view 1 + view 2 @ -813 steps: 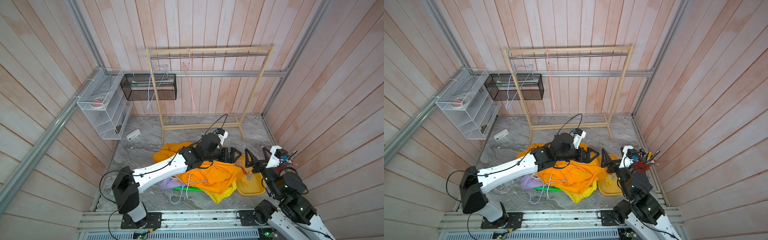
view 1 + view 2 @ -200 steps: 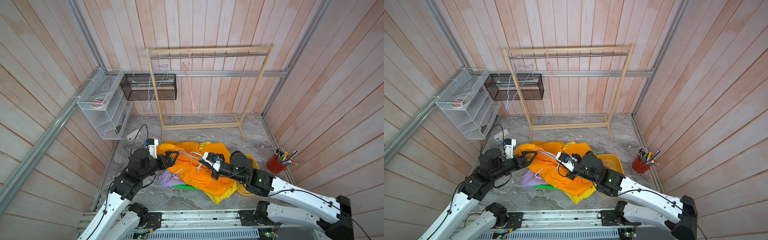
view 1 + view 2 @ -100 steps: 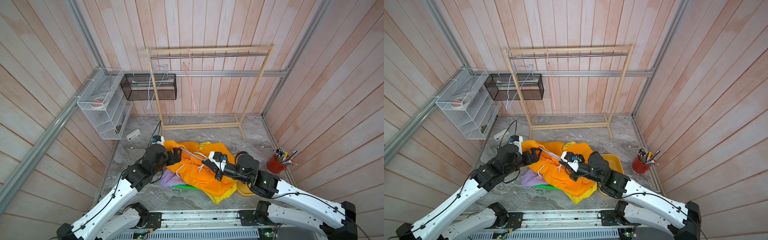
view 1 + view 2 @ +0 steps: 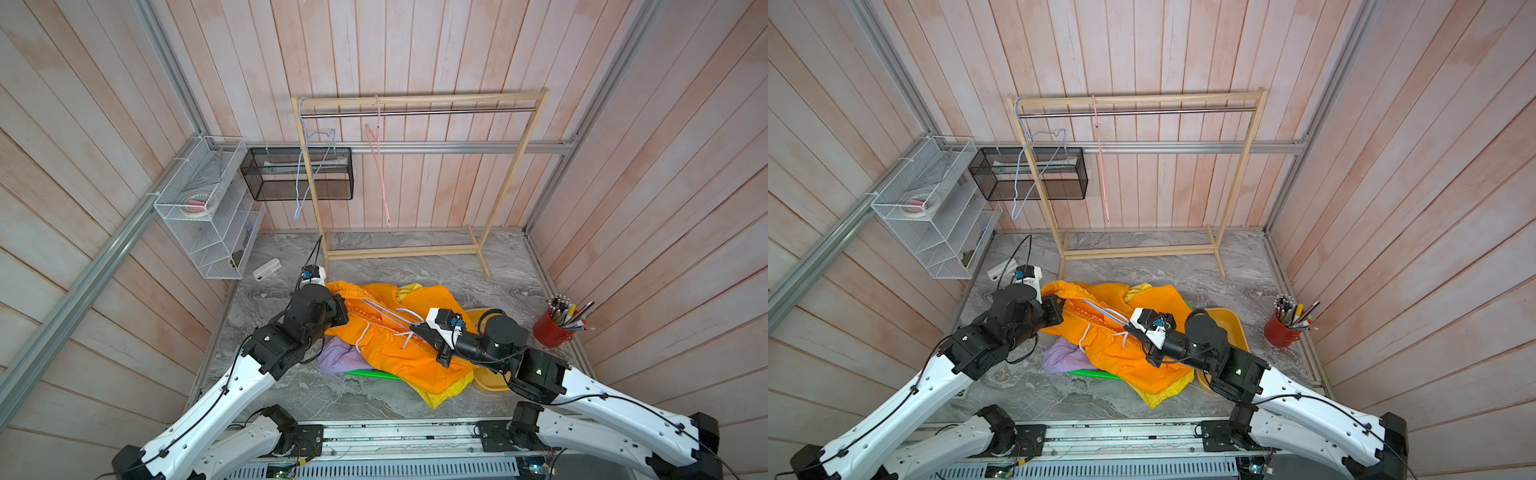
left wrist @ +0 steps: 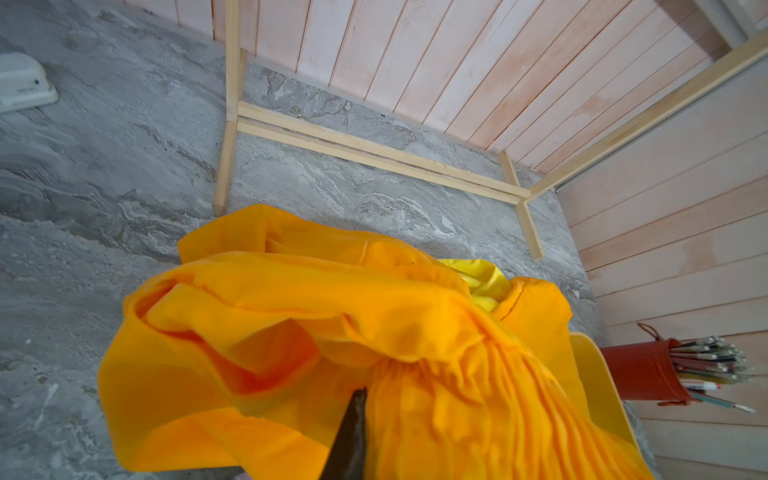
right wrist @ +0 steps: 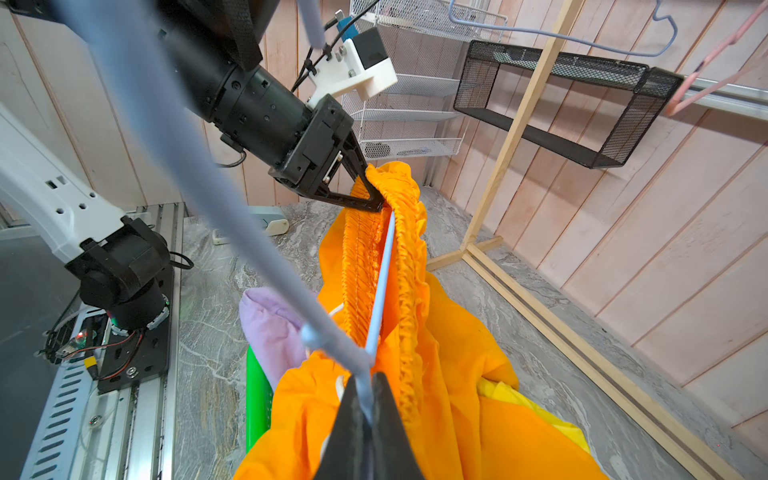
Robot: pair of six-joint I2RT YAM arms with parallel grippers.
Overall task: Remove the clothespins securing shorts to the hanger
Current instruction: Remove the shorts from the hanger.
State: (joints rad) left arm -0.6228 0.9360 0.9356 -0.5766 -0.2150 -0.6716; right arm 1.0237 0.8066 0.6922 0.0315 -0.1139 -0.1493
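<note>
Brace blue hanger (image 6: 382, 266) in clenched right hand (image 6: 365, 382); with left hand (image 6: 374, 199) pinched on waistband of orange shorts (image 6: 453, 332), pull slowly away from right hand, feeling for unseen clothespins.

shorts (image 4: 399, 357) — 3 | hangers (image 6: 380, 282) — 3 | robot arms (image 4: 232, 386) 2 | rack (image 4: 415, 99) 1 | pen cup (image 4: 550, 332) 1
</note>
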